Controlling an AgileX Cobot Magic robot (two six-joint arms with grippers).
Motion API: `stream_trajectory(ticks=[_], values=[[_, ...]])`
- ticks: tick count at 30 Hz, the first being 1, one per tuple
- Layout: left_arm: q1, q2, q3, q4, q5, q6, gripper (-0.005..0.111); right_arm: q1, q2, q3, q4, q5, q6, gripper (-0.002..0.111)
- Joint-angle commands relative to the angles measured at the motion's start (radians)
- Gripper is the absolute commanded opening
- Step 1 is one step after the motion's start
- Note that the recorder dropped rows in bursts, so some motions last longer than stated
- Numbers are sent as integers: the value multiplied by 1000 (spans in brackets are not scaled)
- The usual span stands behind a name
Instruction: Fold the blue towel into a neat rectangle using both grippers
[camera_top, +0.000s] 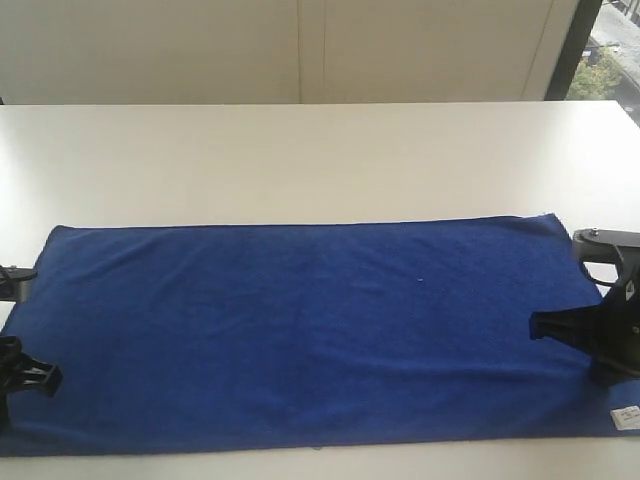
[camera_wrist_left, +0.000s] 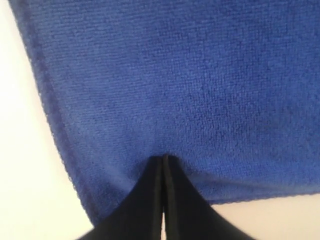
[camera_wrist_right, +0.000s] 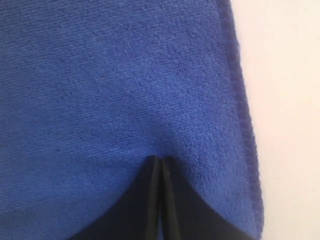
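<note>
Fold not started: blue towel (camera_top: 300, 330) flat. Left gripper (camera_wrist_left: 163, 159), right gripper (camera_wrist_right: 159, 159) closed tight, apparently empty, at towel's short ends. Open first, pinch matching corners, lift level

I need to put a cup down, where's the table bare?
The broad bare table between the towel's far edge and the table's back edge is free. Only a thin strip shows along its near edge. The left gripper and right gripper crowd its two ends.
</note>
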Motion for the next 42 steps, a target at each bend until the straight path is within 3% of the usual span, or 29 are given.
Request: stream_trajectory(ticks=[1,9,17,23,28,33,42], values=[[-2,7,3,2,9,3,0,-2,-7,8,-9,-59,2,0],[-2,-2,-42,-33,5,3,0,-2,-114,-12,-9,-67,2,0],[-2,-130,-110,-61,10,3,0,-2,-214,-103,5,19,-14,0],[0,-227,-166,-97,22,41,0,-2,-241,-183,174,181,-306,0],[33,-250,-226,-97,141,41,0,-2,-251,-217,197,226,-336,0],[68,-394,-255,-127,215,63,0,-5,-342,-222,189,249,-378,0],[68,-761,-136,-146,209,60,0,-5,-616,-137,131,206,-378,0]])
